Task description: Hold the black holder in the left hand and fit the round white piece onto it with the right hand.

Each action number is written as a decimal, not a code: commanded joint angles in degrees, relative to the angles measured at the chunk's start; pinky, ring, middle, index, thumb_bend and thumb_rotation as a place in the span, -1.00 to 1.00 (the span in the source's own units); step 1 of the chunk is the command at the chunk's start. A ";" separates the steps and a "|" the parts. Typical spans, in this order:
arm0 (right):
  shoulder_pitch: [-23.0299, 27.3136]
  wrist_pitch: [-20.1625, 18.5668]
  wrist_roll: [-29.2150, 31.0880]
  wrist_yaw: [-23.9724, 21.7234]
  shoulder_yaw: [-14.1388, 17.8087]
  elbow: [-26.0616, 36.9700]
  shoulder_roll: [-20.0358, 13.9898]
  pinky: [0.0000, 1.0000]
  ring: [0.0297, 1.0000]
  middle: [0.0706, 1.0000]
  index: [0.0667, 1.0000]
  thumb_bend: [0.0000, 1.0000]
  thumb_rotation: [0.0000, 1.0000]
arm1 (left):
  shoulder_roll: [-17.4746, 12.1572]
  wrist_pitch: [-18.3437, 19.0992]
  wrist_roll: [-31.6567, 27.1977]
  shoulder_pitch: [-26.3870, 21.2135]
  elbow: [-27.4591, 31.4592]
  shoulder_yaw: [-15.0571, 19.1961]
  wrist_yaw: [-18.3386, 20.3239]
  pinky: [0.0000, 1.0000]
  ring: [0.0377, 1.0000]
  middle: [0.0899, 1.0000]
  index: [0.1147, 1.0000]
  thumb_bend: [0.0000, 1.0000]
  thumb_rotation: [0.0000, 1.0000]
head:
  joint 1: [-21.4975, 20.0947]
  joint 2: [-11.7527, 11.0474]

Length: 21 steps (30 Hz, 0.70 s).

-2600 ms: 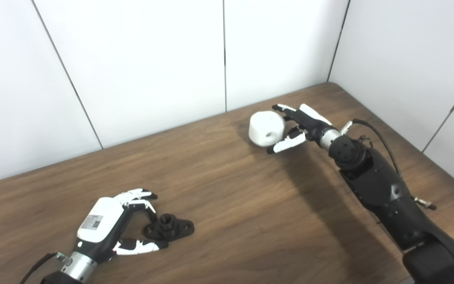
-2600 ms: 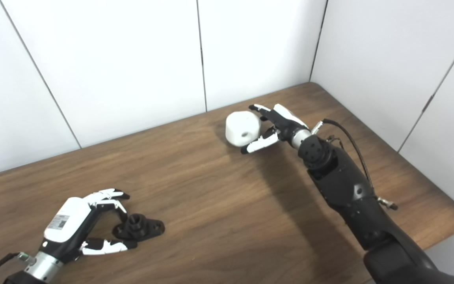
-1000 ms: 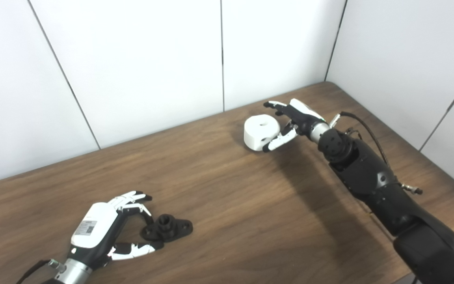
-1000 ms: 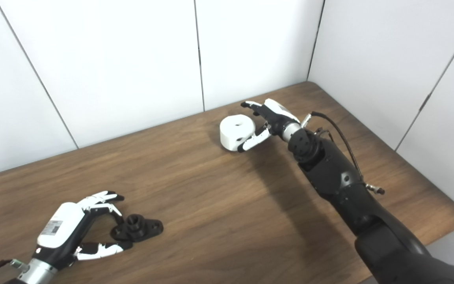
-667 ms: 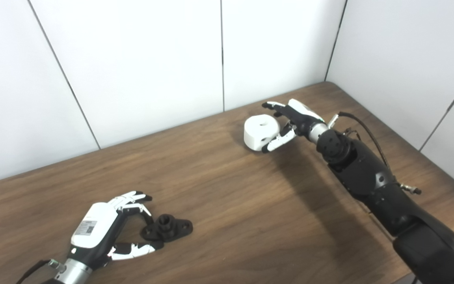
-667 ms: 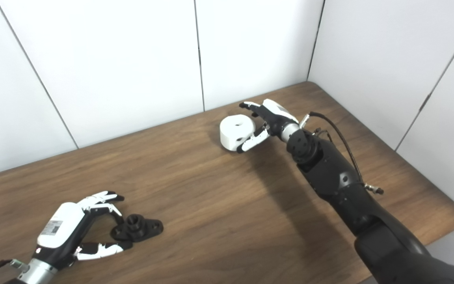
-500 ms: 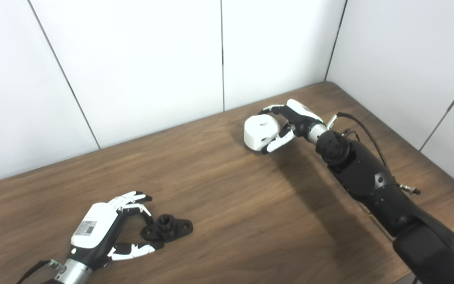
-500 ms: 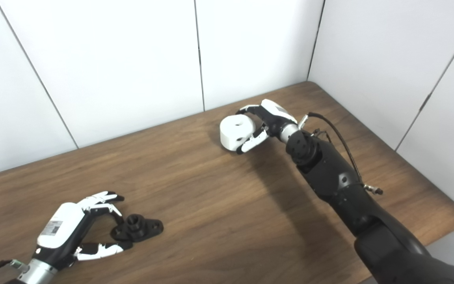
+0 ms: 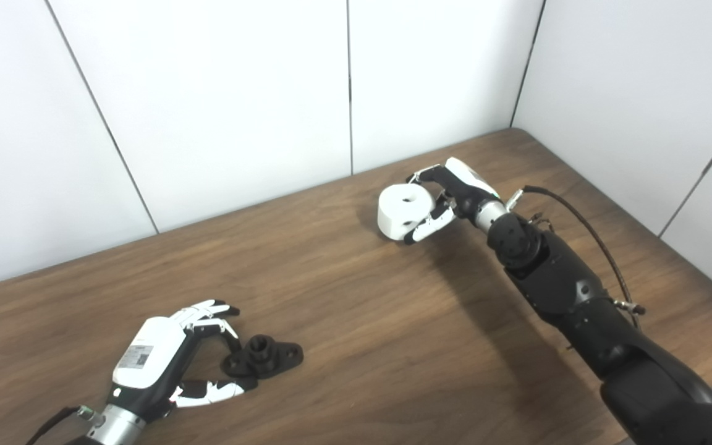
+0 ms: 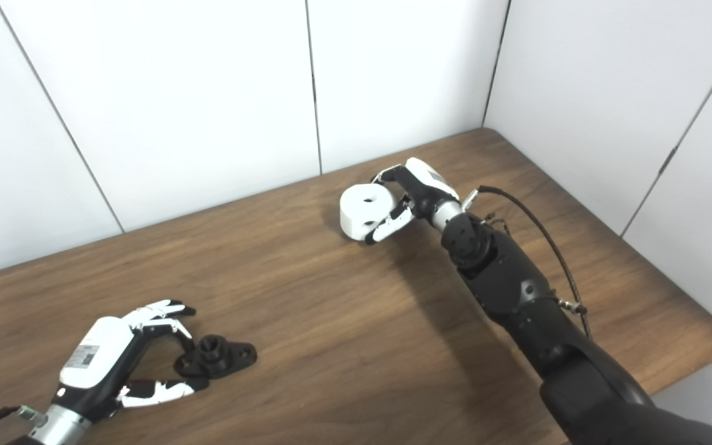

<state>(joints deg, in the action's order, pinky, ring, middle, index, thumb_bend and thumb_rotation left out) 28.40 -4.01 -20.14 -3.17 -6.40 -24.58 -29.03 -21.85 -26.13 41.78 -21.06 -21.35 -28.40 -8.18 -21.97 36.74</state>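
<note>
At a wooden desk [image 9: 356, 321] set into a white-walled corner, a humanoid robot's two hands work far apart, each at the pick-up stage of a fitting job. The right hand [image 9: 449, 198], reaching toward the far side of the desk, has its fingers curled round the far side of the round white piece [image 9: 404, 211] and its thumb pressed to the near side wall, a closed grip on the piece, which appears to sit on the desk or barely clear of it. A hole shows in the piece's top face and another in its side.

Near the front left, the left hand [image 9: 167, 358] lies low beside the black holder [image 9: 263, 357], which rests flat on the desk with its short round post pointing up. The fingers arch toward the holder's left end and the thumb stretches along the desk below it; both sit at its edge, pinching that end between them, and nothing shows the holder being lifted. The holding step, by this reading, is already under way.

What likely comes next is for the left hand to keep its hold on the holder's flange, while the right carries the white piece across the desk and lines its hole up with the post.
</note>
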 commanded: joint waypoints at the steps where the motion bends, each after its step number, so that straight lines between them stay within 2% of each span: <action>1: -0.90 1.22 -0.64 -0.01 -1.34 -0.60 1.81 0.72 0.70 0.55 -0.11 0.04 -0.74 | -1.69 1.75 2.27 3.76 -3.95 -1.71 3.81 0.60 0.71 0.57 -0.17 0.05 -0.89 | 0.09 0.13; 10: -1.18 1.84 -4.37 8.27 -0.96 0.30 3.47 0.46 0.56 0.44 -0.11 0.04 -0.75 | -1.79 1.11 2.25 3.23 -4.74 -1.76 3.01 0.60 0.71 0.57 -0.17 0.05 -0.89 | 0.66 0.36; 13: -0.36 0.99 -4.48 8.03 -0.54 1.74 3.35 0.45 0.54 0.42 -0.11 0.04 -0.75 | -1.88 -0.11 2.28 2.93 -5.72 -1.88 1.64 0.56 0.69 0.55 -0.17 0.05 -0.89 | 0.55 0.32; 21: 1.31 -3.54 -4.14 4.79 0.69 9.31 2.57 0.50 0.56 0.45 -0.11 0.04 -0.75 | -1.85 -0.44 2.58 2.62 -5.84 -2.13 1.18 0.55 0.69 0.55 -0.17 0.05 -0.89 | 0.72 0.65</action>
<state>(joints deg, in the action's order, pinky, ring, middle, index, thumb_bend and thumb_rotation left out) 26.95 -7.80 -24.06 1.57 -6.64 -18.13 -25.38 -21.78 -27.99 41.98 -22.30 -22.91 -29.11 -9.08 -21.27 37.27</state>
